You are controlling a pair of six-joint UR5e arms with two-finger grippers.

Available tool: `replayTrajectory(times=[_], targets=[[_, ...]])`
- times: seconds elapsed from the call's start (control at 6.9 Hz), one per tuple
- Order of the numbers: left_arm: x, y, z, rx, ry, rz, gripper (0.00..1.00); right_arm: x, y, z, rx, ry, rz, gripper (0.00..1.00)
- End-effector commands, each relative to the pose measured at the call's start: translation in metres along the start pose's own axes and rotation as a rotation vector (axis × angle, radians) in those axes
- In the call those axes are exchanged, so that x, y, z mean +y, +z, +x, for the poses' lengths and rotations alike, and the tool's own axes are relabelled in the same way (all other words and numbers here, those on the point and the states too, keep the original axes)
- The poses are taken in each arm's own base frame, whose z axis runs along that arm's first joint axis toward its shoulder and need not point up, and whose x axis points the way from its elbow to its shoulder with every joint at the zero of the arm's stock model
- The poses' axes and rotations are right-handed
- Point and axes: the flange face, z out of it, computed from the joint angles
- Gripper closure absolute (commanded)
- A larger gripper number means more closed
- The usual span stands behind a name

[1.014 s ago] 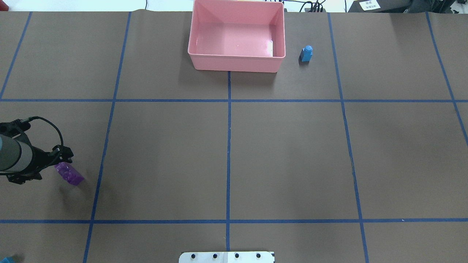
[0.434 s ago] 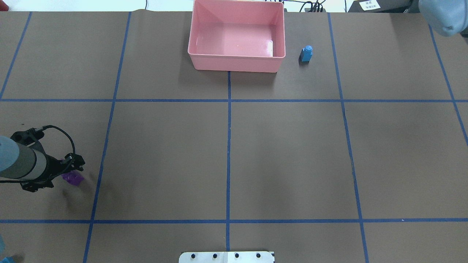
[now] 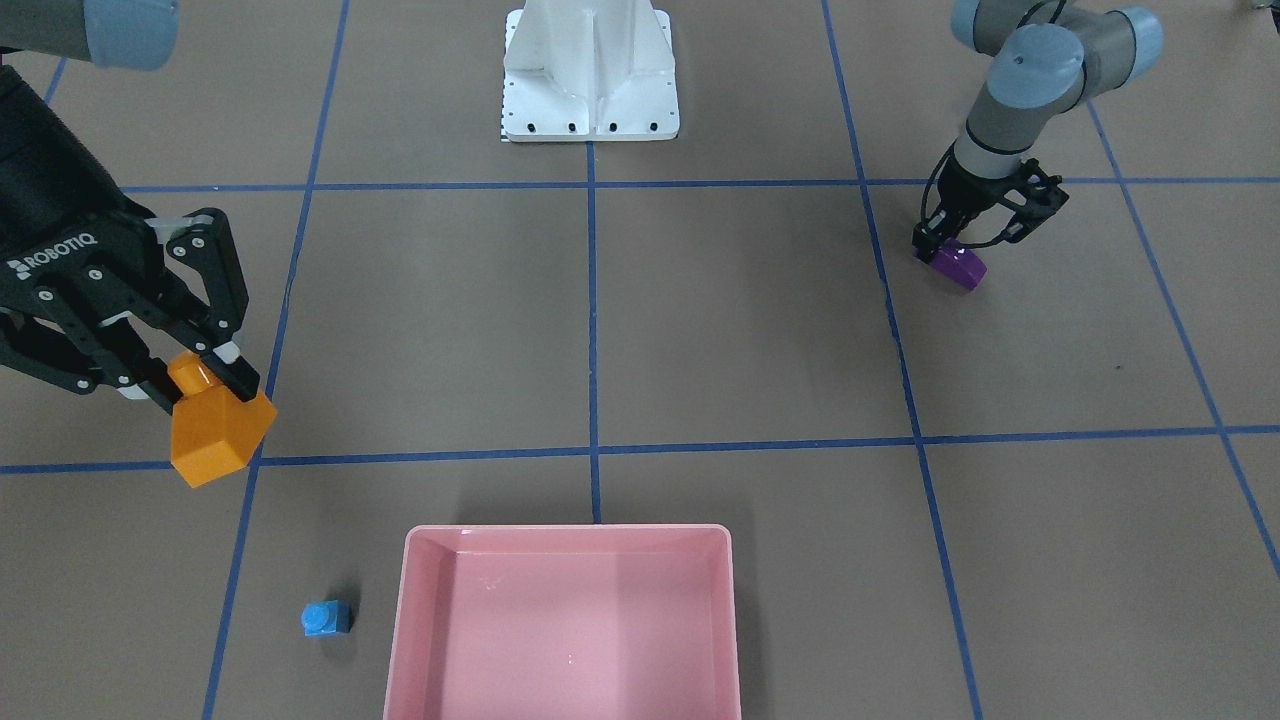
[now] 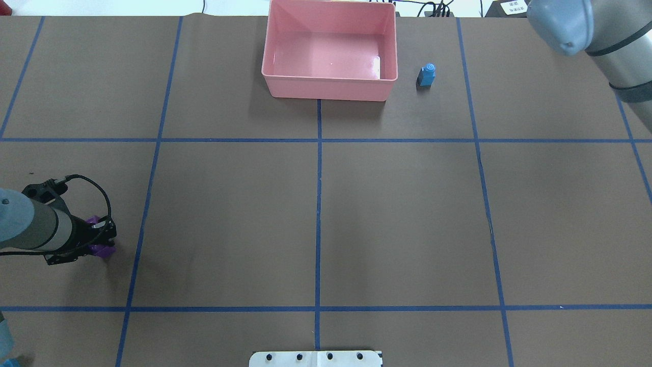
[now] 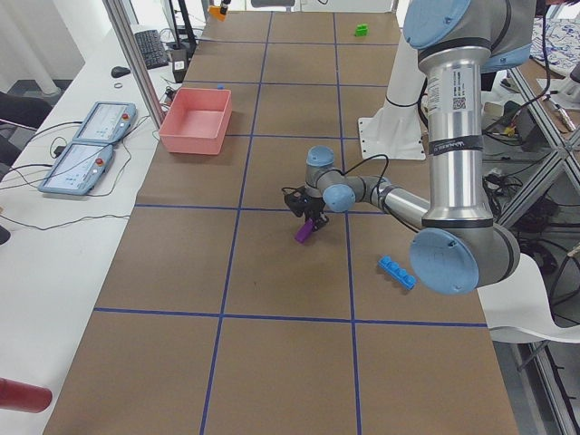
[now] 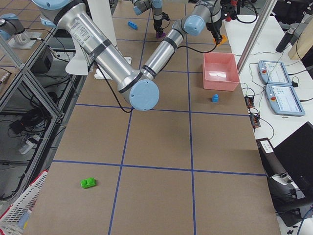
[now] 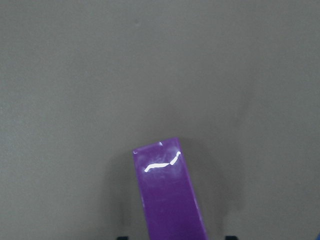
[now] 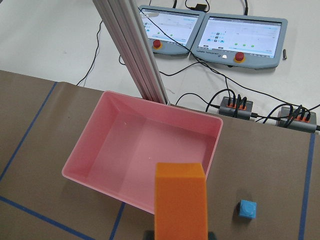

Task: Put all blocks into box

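Observation:
My right gripper (image 3: 205, 378) is shut on the orange brick (image 3: 208, 430) and holds it above the table, short of the pink box (image 3: 398, 620). In the right wrist view the orange brick (image 8: 180, 200) hangs just before the box's (image 8: 216, 131) near wall. My left gripper (image 3: 945, 250) is down at the purple brick (image 3: 958, 265), which lies on the table. In the left wrist view the purple brick (image 7: 170, 195) lies between the jaws, with gaps on both sides. A small light-blue square brick (image 4: 427, 75) stands beside the box (image 4: 326, 89).
A long thin light-blue brick (image 5: 396, 272) lies near my left arm's base side. A green brick (image 6: 88, 183) lies far off at the table's right end. The white robot base (image 3: 590, 90) stands at the table's middle edge. My right arm (image 4: 586, 30) overhangs the far right corner.
My left gripper has come down and toward the purple brick and now straddles it. My right arm has swung into the overhead view's top right corner.

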Motion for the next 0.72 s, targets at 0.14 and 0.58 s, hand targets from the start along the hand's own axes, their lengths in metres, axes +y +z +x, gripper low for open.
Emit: replayTrajectory(times=[0.14,0.58], targets=[[0.009,-0.027,0.013,0.048,0.011,-0.01,1.0,-0.024,0.04,-0.048,0.019,-0.026,-0.017,1.0],[0.023,-0.062,0.029,0.112,0.032,-0.022,1.0,-0.04,0.15,-0.049,0.028,-0.087,0.022,1.0]])
